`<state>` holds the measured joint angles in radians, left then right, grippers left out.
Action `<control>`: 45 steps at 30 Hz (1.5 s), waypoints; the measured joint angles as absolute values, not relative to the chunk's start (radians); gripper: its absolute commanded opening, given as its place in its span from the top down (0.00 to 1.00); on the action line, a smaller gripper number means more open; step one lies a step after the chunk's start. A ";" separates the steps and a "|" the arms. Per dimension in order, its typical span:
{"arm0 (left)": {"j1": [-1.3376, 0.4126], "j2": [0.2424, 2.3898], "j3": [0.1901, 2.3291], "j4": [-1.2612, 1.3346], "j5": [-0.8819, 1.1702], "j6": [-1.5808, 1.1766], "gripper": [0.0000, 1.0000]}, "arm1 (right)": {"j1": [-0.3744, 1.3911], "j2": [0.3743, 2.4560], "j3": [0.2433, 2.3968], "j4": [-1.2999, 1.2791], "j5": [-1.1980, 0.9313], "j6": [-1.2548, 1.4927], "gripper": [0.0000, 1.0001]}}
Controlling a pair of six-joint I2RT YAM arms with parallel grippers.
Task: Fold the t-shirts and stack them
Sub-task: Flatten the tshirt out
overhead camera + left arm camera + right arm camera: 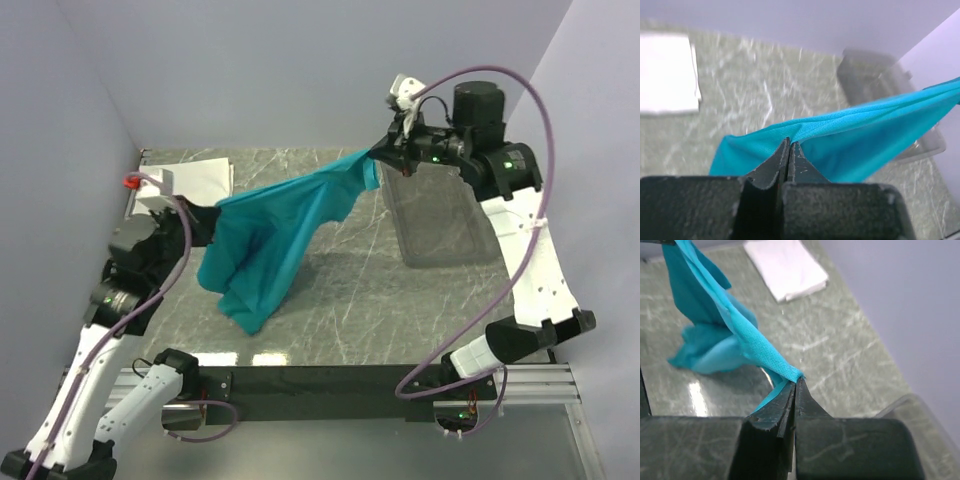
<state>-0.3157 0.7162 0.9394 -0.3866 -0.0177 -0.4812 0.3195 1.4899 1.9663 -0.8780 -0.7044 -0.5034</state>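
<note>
The teal-blue t-shirt (285, 225) hangs stretched in the air between both arms, its lower part drooping onto the table near the middle. My left gripper (205, 222) is shut on its left end; in the left wrist view the cloth (850, 145) runs away from the closed gripper (789, 142). My right gripper (385, 152) is shut on the shirt's other end, high at the back right, and the right wrist view shows the fabric (747, 337) pinched at the gripper (796, 380). The white t-shirt (195, 180) lies folded flat at the back left of the table.
A clear plastic bin (440, 220) stands on the table at the right, just below my right gripper. The grey marble tabletop (380, 310) is walled at the back and sides. A red-tipped part (130, 182) sits by the left wall.
</note>
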 measured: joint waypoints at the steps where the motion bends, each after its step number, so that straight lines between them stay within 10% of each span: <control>1: -0.316 0.707 0.971 -0.392 -0.021 -0.471 0.99 | 0.315 1.484 1.992 -0.876 -0.720 -0.495 1.00; 18: -0.320 0.686 1.406 -0.444 0.171 -0.414 0.99 | 0.176 1.349 2.275 -0.813 -0.944 -0.370 1.00; 36: -0.465 0.644 0.672 -0.587 0.442 -0.749 0.99 | 0.236 1.068 1.335 -1.069 -0.859 -0.786 1.00; 39: -0.521 0.687 0.672 -0.591 0.461 -0.754 0.91 | 0.270 1.062 1.287 -1.081 -0.834 -0.818 1.00; 45: -0.665 0.861 0.672 -0.589 0.476 -0.775 0.44 | 0.334 1.049 1.195 -1.077 -0.784 -0.847 1.00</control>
<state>-0.6651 0.8608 0.6716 -0.5892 0.4755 -0.7746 0.3340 1.0492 1.1946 -1.0775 -0.7837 -0.8474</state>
